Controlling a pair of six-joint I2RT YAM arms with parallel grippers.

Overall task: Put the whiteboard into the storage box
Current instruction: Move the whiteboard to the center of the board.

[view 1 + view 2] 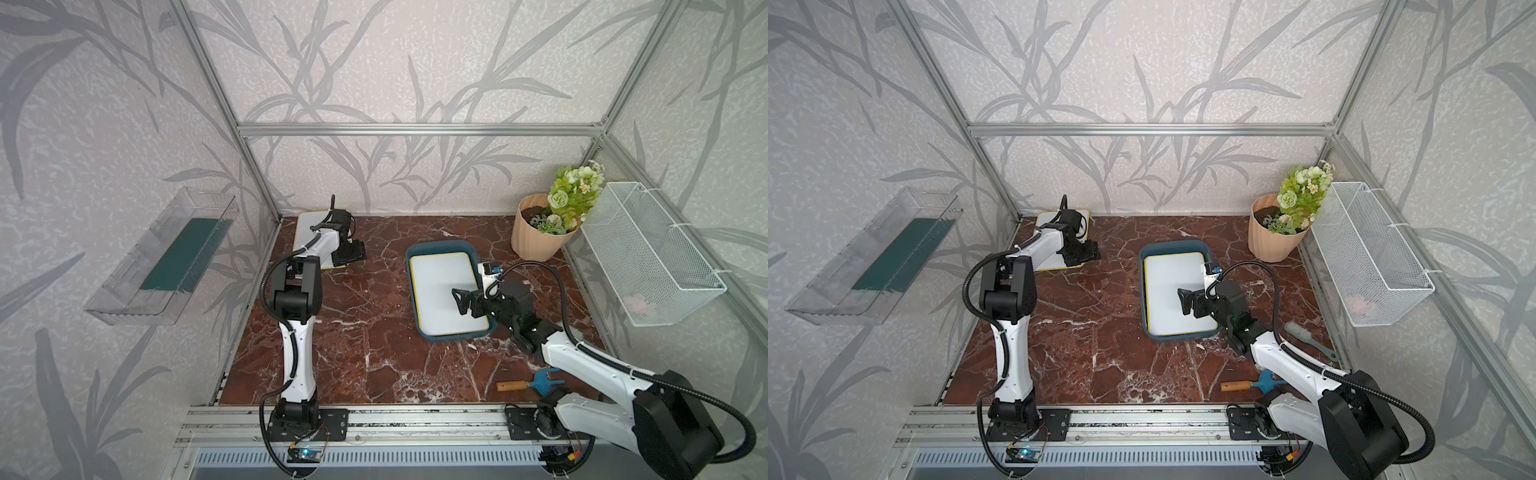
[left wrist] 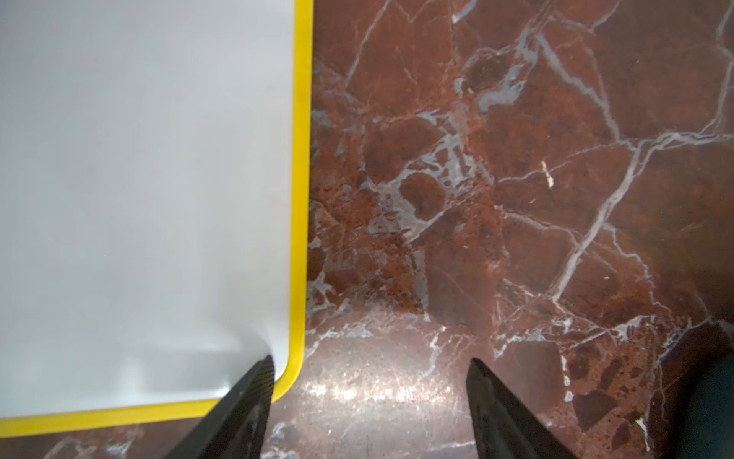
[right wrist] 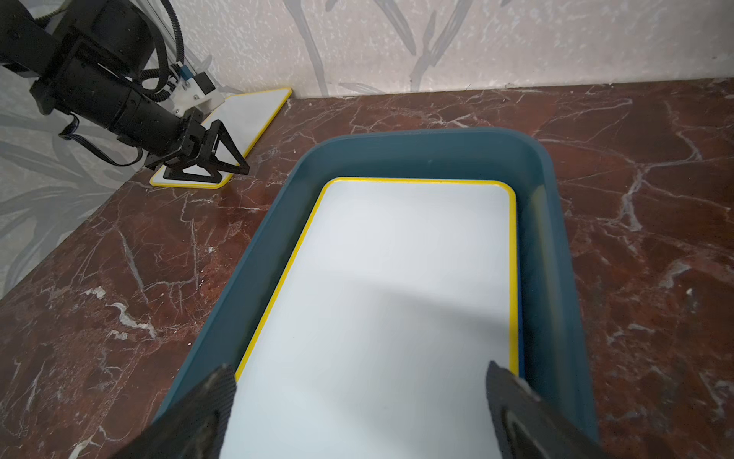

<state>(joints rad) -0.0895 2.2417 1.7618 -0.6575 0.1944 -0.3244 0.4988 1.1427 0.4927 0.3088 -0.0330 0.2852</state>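
Already one whiteboard (image 1: 436, 282) (image 1: 1165, 282) (image 3: 377, 286) lies flat inside the storage box (image 1: 436, 246) (image 1: 1173, 246) (image 3: 417, 155). Its yellow edge sits close to the box walls on every side. The right gripper (image 1: 458, 302) (image 1: 1181, 303) (image 3: 359, 367) hangs just above the near half of that board. Its jaws are spread wide and hold nothing. The right arm reaches in low over the box's near right corner, with the fingers pointing across the board.

Well to the left of the box, at the far corner of the table (image 1: 365, 311), a second whiteboard (image 1: 307, 228) (image 2: 139, 198) (image 3: 250, 115) lies flat on the marble. The left arm stretches out to it with the wrist tipped downward. The left gripper (image 2: 371, 359) (image 3: 208, 175) has its jaws apart at the board's corner nearest the box. One fingertip (image 2: 264, 369) is over the white face and the other is over bare table. Whether either one touches cannot be told.

Just beyond the box's far right corner stands a peach flower pot (image 1: 534, 237) (image 1: 1268, 241) holding soil and green and white flowers. Farther right of the box, a white wire basket (image 1: 648, 257) hangs on the side wall with something pale pink (image 1: 638, 303) inside, too blurred to name. Far to the left of the box, a clear bin (image 1: 137, 286) on the wall holds a dark green slab (image 1: 183, 257). Nearer the front than the box, a hand fork (image 1: 532, 384) with a wooden handle lies on the table. In a top view a brush (image 1: 1308, 338) lies to the box's right.
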